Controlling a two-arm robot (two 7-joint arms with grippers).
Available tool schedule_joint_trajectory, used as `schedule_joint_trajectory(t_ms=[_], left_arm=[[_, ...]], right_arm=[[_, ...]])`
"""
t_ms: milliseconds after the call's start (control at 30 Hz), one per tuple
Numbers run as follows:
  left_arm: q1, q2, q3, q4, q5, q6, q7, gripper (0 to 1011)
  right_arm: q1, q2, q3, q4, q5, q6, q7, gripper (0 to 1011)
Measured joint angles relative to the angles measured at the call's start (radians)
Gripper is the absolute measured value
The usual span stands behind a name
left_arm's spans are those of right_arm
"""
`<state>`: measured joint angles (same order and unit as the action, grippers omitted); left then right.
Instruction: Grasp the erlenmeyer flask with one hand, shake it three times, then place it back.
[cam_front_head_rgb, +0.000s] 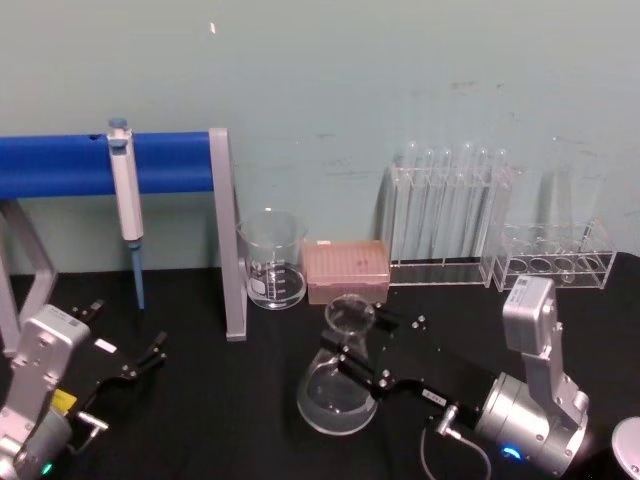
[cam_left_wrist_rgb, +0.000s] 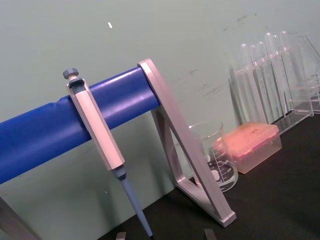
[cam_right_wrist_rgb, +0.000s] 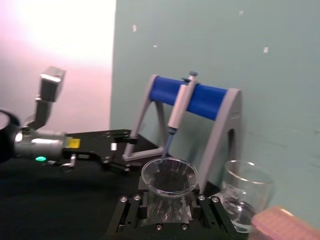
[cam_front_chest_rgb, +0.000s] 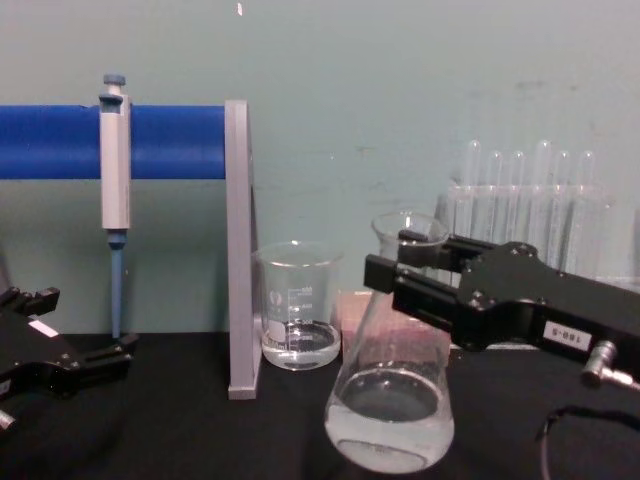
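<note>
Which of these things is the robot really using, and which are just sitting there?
In use: erlenmeyer flask; right gripper, shut on its neck.
Lying about: beaker; pipette on blue stand; pink box; test tube racks; left gripper, parked, open.

There was one flask (cam_front_head_rgb: 337, 400), one beaker (cam_front_head_rgb: 272, 262), one pipette (cam_front_head_rgb: 125, 190), one pink box (cam_front_head_rgb: 346, 268); two racks, tall rack (cam_front_head_rgb: 440, 262) and low rack (cam_front_head_rgb: 555, 266); two tools, left tool (cam_front_head_rgb: 152, 357) and right tool (cam_front_head_rgb: 357, 339).

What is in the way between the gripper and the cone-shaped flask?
Nothing visible. The right gripper clasps the erlenmeyer flask at its neck; the beaker stands behind, apart. The left gripper rests open, far left.
</note>
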<state>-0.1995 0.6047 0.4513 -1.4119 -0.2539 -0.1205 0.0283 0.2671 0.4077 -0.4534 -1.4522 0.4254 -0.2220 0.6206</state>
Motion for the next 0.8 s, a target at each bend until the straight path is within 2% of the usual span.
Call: schedule_joint_trajectory(t_ms=[300,400,533,633,800], left_arm=[[0.0,0.0,0.0,0.0,0.0,0.0,0.0,1001],[0.0,0.0,0.0,0.0,0.0,0.0,0.0,1001],[0.0,0.0,0.0,0.0,0.0,0.0,0.0,1001],[0.0,0.0,0.0,0.0,0.0,0.0,0.0,1001],[0.0,0.0,0.0,0.0,0.0,0.0,0.0,1001]], right_arm=[[-0.016,-0.021,0.041,0.006,-0.028,-0.01,-0.099,459],[-0.028,-0.037,0.072,0.006,-0.053,-0.009,-0.162,459],[-0.036,-0.046,0.09,0.005,-0.066,-0.005,-0.197,459],[-0.049,-0.062,0.127,0.003,-0.09,0.008,-0.262,459],[-0.059,-0.073,0.159,0.002,-0.109,0.02,-0.308,459]])
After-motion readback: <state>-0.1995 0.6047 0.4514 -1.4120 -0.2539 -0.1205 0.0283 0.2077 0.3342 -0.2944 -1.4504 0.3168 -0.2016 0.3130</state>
